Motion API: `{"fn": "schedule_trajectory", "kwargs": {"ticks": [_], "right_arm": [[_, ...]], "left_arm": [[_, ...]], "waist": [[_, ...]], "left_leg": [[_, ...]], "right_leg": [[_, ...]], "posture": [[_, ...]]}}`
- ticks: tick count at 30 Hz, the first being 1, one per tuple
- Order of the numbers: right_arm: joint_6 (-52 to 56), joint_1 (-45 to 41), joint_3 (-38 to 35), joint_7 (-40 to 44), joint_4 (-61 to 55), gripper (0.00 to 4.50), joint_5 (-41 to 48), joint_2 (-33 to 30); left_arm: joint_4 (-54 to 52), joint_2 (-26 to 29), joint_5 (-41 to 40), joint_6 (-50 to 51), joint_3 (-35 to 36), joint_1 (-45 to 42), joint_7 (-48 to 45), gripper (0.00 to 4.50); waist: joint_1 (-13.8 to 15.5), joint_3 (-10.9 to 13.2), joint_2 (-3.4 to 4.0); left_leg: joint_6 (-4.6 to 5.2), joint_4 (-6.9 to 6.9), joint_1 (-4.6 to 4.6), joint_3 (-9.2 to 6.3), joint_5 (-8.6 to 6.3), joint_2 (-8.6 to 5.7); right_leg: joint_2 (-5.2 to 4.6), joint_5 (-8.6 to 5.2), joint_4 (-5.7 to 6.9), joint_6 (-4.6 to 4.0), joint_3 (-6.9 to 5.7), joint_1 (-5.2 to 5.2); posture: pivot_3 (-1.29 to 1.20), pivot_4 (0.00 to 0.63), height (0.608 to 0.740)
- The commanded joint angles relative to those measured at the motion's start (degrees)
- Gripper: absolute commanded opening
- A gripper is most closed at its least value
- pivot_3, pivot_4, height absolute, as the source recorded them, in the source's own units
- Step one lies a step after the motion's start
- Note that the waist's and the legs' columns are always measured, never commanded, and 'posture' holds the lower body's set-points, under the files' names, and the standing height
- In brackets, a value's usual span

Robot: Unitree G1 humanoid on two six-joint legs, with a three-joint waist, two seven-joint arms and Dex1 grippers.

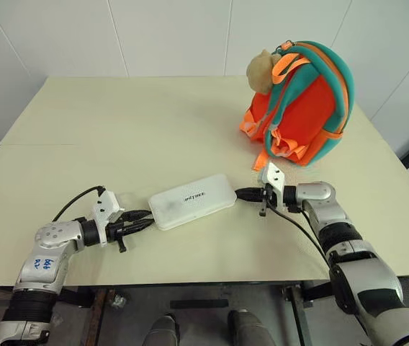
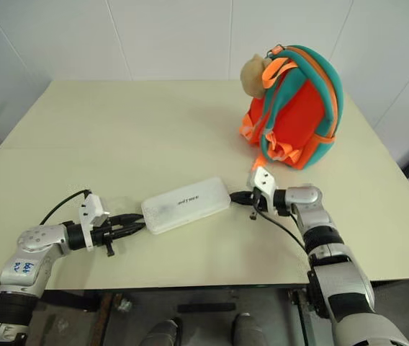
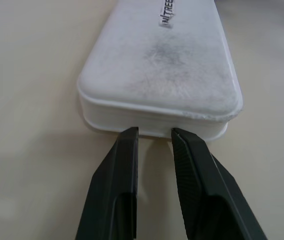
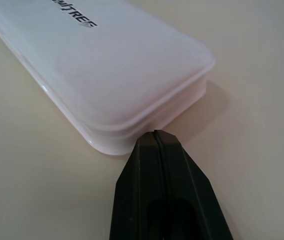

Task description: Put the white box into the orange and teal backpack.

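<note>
The white box [image 1: 192,200], a flat case with dark lettering on its lid, lies on the table between my two grippers. My left gripper [image 1: 149,218] points at the box's left end, its tips just short of that end's rim. It is slightly open, with a small gap between the fingers [image 3: 124,165] and nothing in it. My right gripper [image 1: 239,193] is shut, its fingers pressed together, with the tips at the box's right end [image 4: 154,134]. The orange and teal backpack [image 1: 312,108] stands upright at the far right, well beyond the box.
A beige plush toy [image 1: 262,68] hangs at the backpack's top left. The cream table [image 1: 118,122] spreads wide to the left and back. Its front edge runs just below both forearms. White walls close the back.
</note>
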Motion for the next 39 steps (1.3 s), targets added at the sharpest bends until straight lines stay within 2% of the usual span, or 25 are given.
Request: {"fn": "schedule_trajectory", "kwargs": {"ticks": [1, 9, 13, 18, 29, 37, 38, 39], "right_arm": [[3.9, 2.4, -0.5, 2.7, -9.4, 0.03, 3.1, -0.9], [14.6, 12.1, -0.2, 3.5, -27.2, 0.03, 6.4, -4.6], [22.0, 20.5, -1.4, 3.3, -40.5, 0.03, 9.6, -8.4], [26.9, 26.4, -3.6, 0.8, -48.7, 0.03, 11.6, -11.0], [23.4, 26.7, -3.6, -2.4, -44.3, 0.03, 9.9, -10.6], [21.8, 25.7, -4.2, -3.5, -40.4, 0.03, 8.5, -11.9], [22.0, 25.2, -4.7, -3.8, -39.8, 0.01, 8.7, -12.1], [22.5, 24.8, -5.1, -3.7, -39.4, 0.18, 9.3, -12.4]], "left_arm": [[0.6, -1.8, 0.0, -1.8, -0.7, -3.1, -0.2, 1.09], [2.3, -4.3, 1.3, -2.2, -3.0, -6.5, -2.0, 1.09], [3.0, -5.1, 1.8, -2.5, -4.4, -7.5, -3.7, 1.09], [1.6, -5.9, 1.7, -2.6, -5.0, -6.5, -4.5, 1.09], [-0.4, -6.3, 1.9, -1.9, -5.1, -4.3, -4.2, 1.09], [-2.2, -3.6, 2.1, -0.9, -3.1, -2.0, -3.5, 1.09], [-2.2, -3.1, 2.3, -0.7, -2.5, -1.9, -2.8, 1.28], [-2.1, -2.6, 2.2, -0.2, -1.9, -1.9, -2.5, 1.49]], "waist": [[0.1, 0.0, 0.0], [0.5, 0.0, 0.0], [1.1, 0.0, 0.0], [1.3, 0.0, 0.0], [1.3, 0.0, 0.0], [1.2, 0.0, 0.0], [1.2, 0.0, 0.0], [1.2, 0.0, 0.0]], "left_leg": [[0.0, 0.01, 0.0, 0.0, 0.0, -0.01], [0.02, 0.18, -0.04, -0.02, -0.01, -0.02], [0.02, 0.19, -0.04, -0.04, -0.01, -0.01], [0.05, 0.31, -0.08, -0.03, -0.03, -0.03], [0.08, 0.34, -0.04, -0.04, -0.02, -0.03], [0.08, 0.35, -0.03, -0.04, -0.02, -0.03], [0.08, 0.35, -0.03, -0.04, -0.02, -0.03], [0.08, 0.35, -0.03, -0.04, -0.02, -0.03]], "right_leg": [[0.0, 0.01, 0.0, 0.01, 0.0, 0.0], [0.0, 0.02, 0.04, 0.03, 0.0, 0.03], [0.01, 0.02, 0.04, 0.03, -0.01, 0.03], [0.0, 0.05, -0.03, 0.08, 0.0, 0.11], [0.0, 0.09, -0.06, 0.06, 0.0, 0.18], [0.0, 0.09, -0.06, 0.06, 0.0, 0.19], [0.0, 0.09, -0.06, 0.07, 0.0, 0.2], [0.0, 0.1, -0.06, 0.07, 0.0, 0.2]], "posture": [[0.0, 0.15, 0.74], [0.0, 0.15, 0.74], [0.0, 0.15, 0.74], [0.0, 0.15, 0.74], [0.0, 0.15, 0.74], [0.0, 0.15, 0.74], [0.0, 0.15, 0.74], [0.0, 0.15, 0.74]]}}
